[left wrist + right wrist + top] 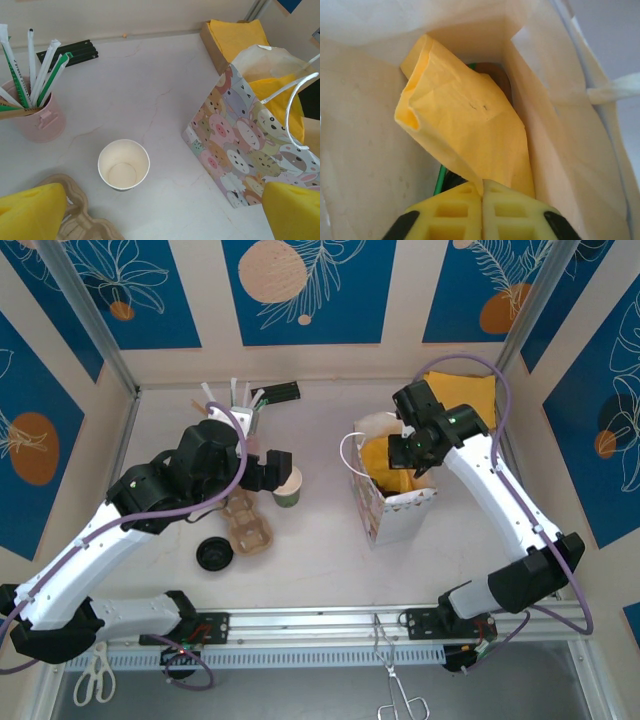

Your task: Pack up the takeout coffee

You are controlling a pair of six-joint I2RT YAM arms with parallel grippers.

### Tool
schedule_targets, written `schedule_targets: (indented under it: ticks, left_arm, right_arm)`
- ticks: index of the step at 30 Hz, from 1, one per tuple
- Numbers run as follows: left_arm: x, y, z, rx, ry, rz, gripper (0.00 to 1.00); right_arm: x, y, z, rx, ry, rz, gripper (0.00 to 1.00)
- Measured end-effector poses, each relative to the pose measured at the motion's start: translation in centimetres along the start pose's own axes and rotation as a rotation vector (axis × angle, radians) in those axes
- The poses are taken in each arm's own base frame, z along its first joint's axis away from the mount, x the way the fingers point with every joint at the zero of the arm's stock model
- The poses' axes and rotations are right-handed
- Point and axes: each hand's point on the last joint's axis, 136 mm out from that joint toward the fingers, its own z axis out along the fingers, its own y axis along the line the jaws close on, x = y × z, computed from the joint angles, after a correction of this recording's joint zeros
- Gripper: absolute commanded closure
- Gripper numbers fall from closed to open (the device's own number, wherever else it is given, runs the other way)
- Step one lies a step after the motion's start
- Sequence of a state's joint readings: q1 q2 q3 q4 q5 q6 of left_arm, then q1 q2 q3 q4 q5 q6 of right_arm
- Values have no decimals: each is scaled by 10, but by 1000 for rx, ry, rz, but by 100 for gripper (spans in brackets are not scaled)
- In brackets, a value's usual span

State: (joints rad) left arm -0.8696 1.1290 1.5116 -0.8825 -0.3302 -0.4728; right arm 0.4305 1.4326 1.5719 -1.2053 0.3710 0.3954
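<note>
Right gripper pinches the yellow napkin, whose length runs straight ahead, down into the bag; left gripper, spread wide, hangs nearer the cup.

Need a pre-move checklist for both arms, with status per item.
1. Right gripper shut on the yellow paper napkin: ok.
2. Napkin inside the cartoon-animal paper bag: ok.
3. Bag upright with its mouth open: ok.
4. Left gripper open, not touching the white paper cup: ok.
5. Cup upright: ok.
6. Cup lidded: not ok. The black round lid lies on the table beside the cardboard cup carrier.
</note>
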Motion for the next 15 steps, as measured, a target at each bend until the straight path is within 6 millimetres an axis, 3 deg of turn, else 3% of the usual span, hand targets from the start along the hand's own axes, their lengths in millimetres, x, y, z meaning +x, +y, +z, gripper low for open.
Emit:
schedule_targets:
  ticks: [7,15]
  left_arm:
    - [0,0,0,0,0,0,0]
    - [0,0,0,0,0,0,0]
  right_arm:
    - [-1,8,-7,-16,-12,-22,70]
    - [-31,19,-51,-74,-140,-14,63]
